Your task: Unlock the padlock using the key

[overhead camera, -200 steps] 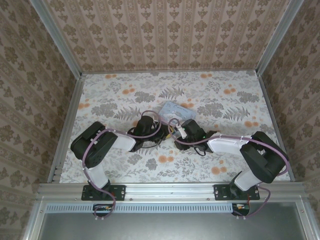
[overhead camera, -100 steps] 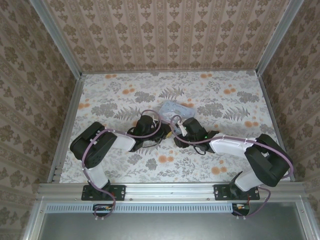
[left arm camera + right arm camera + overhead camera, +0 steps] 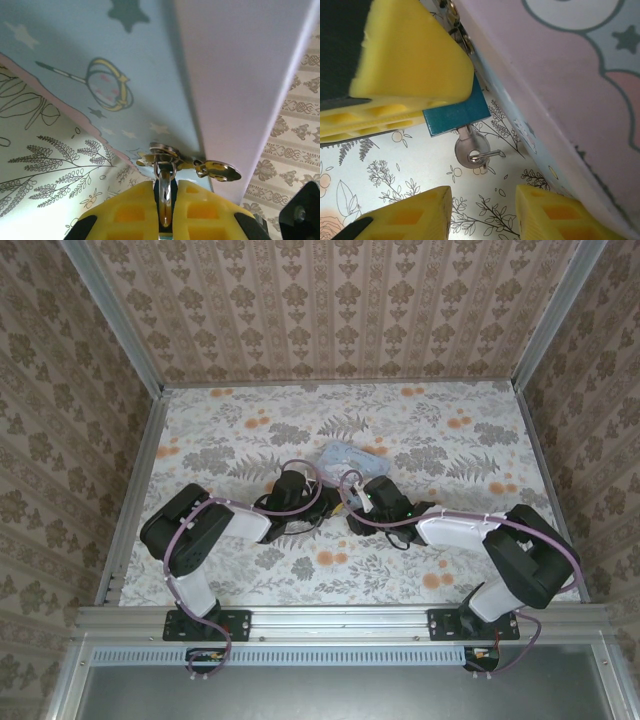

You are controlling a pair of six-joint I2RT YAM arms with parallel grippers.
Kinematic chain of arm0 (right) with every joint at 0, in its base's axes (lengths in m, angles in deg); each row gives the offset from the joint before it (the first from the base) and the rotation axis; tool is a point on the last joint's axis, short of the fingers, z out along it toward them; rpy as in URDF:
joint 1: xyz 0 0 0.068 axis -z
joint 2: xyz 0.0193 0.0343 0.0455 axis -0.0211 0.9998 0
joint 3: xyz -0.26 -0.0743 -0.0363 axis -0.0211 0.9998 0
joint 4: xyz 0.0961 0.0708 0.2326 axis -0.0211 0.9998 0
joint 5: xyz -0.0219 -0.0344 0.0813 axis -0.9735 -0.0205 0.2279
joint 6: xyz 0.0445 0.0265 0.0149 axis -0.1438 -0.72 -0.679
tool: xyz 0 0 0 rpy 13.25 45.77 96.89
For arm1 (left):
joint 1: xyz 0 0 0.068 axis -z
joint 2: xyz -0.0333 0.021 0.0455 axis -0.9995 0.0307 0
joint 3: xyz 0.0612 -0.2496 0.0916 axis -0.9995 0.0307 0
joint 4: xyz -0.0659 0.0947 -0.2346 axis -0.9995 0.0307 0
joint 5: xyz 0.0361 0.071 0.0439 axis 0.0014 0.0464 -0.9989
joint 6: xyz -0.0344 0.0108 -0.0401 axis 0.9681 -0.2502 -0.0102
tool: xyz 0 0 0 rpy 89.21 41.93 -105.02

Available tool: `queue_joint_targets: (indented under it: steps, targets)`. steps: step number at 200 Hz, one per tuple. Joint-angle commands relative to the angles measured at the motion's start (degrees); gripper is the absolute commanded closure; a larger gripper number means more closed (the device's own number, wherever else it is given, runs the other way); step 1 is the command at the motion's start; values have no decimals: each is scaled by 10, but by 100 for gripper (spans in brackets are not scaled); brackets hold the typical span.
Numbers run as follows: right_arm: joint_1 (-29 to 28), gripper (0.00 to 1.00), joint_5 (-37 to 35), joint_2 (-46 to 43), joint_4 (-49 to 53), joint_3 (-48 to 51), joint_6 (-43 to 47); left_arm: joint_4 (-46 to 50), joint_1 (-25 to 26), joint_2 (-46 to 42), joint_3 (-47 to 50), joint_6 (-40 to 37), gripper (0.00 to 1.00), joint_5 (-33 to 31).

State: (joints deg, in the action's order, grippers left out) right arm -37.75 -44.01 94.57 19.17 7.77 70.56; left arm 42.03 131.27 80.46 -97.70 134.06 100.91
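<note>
Left gripper (image 3: 165, 197) clenched on padlock (image 3: 456, 114), at tin (image 3: 560, 75) hasp, mid-table. Key (image 3: 468, 151) in padlock, just ahead of right gripper (image 3: 482, 202), spread, empty. We fear off-centre pinch dislodging key; hard twist dragging tin.

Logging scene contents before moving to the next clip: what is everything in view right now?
tablecloth: one, white floral with orange blotches, under everything
walls: three, brown patterned, left, back and right
tin: one, pastel blue and pink, centre of the cloth
padlock: one, dark blue, at the tin's latch
key: one, silvery metal, in the padlock's end
left hand: one, yellow fingers, shut on padlock
right hand: one, yellow fingers, open, just short of key
</note>
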Motion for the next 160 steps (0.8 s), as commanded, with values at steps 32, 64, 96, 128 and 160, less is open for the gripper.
queue_joint_targets:
  steps: [32, 64, 96, 128, 160]
  targets:
    - [-1, 55, 7, -22, -66, 24, -31, 61, 7, -22, -23, -6, 100, 46]
    - [-1, 54, 18, -66, -63, 61, -59, 91, 0, -28, -29, -15, 100, 42]
    - [-1, 54, 37, -134, -55, 81, -80, 102, -2, -27, -34, -21, 100, 40]
    - [-2, 56, 56, -162, -44, 81, -85, 104, -1, -24, -35, -22, 100, 38]
    - [-2, 58, 65, -142, -33, 71, -69, 105, -2, -26, -36, -24, 100, 39]
